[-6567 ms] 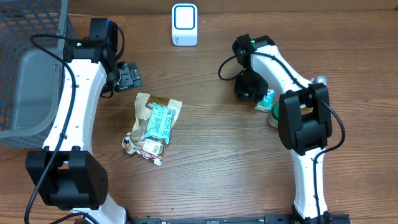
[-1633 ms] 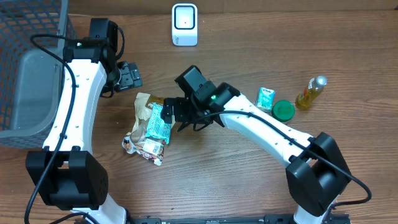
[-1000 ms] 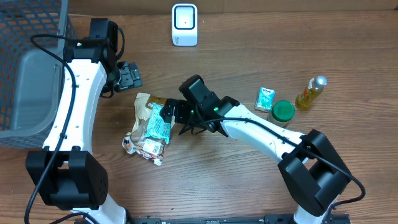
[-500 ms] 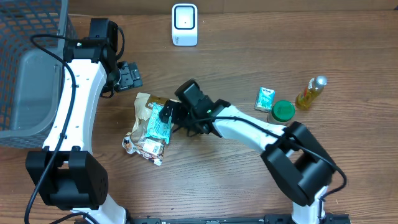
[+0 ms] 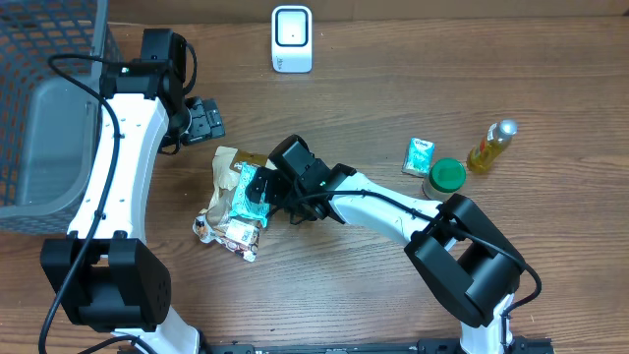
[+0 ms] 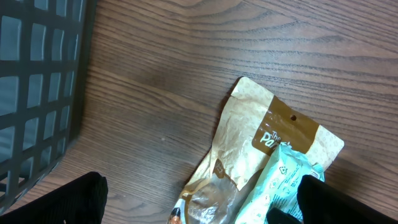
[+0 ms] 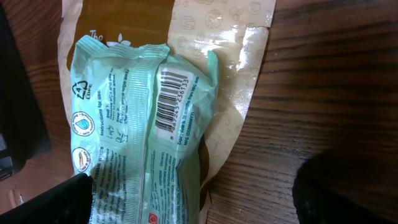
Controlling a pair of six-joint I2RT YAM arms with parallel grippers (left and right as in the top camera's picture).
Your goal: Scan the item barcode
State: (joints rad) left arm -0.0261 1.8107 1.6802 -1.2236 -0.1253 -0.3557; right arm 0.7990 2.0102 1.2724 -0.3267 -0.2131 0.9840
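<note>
The step in hand looks to be the pick-up: the right gripper (image 5: 263, 187) is hovering low over the green packet (image 7: 143, 124) with its jaws standing wide apart and nothing between them. The left gripper (image 5: 201, 120) is also gaping and holding nothing, hanging near the basket (image 5: 49, 59) just past the top end of the brown pouch (image 6: 249, 143). The next move is probably calling for the right jaws to come down across the packet's narrow width and pinch only the packet, not the pouch under it. After that comes a carry to the scanner (image 5: 292, 37) standing at the far edge of the table (image 5: 393, 285), with the barcode (image 7: 171, 102) turned toward its window. The packet is lying left of the table's middle, resting on top of the brown pouch and overlapping it lengthwise. It is showing its back: mint-green crinkly film with a raised seam running down it, small printed icons and text, and the black-and-white barcode facing up near its upper end, flat enough to read.
</note>
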